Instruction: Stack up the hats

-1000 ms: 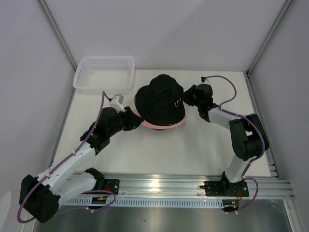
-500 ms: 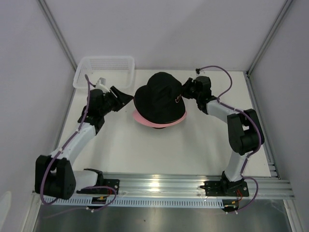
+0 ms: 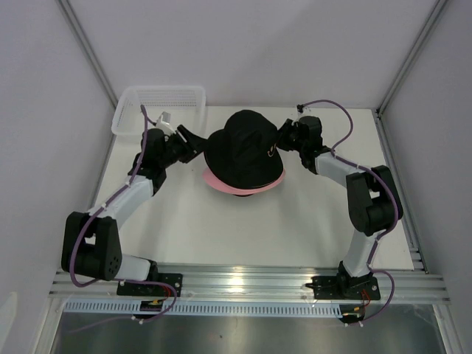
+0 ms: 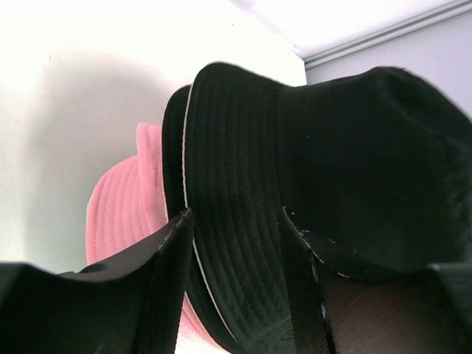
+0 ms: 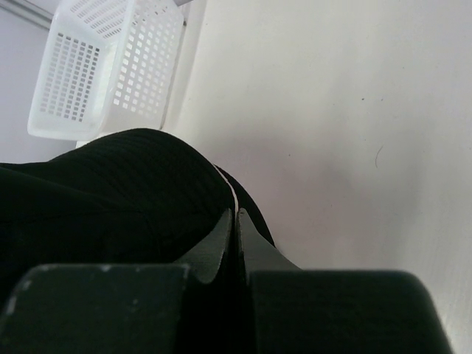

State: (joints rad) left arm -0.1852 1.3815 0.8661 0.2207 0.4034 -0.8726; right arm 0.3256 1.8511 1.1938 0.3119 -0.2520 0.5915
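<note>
A black hat (image 3: 243, 147) with a small light mark on its right side sits on top of a pile whose lowest visible hat is a black one beneath the pink hat (image 3: 243, 189). In the left wrist view the top black hat (image 4: 346, 155) lies over a second black brim (image 4: 174, 140) and the pink hat (image 4: 118, 214). My left gripper (image 3: 193, 143) is open at the pile's left side, and its fingers (image 4: 171, 280) straddle the top black brim. My right gripper (image 3: 284, 140) is shut on the black hat's brim (image 5: 133, 184) at the right side, also seen in its wrist view (image 5: 237, 221).
A white mesh basket (image 3: 158, 109) stands at the table's back left, just behind the left gripper, and shows in the right wrist view (image 5: 103, 66). Grey walls with metal rails enclose the table on three sides.
My left arm has swung from the pile's front left up toward the basket, and its gripper now sits at the black hat's left brim. The right gripper shifted slightly back, still shut on the brim.
</note>
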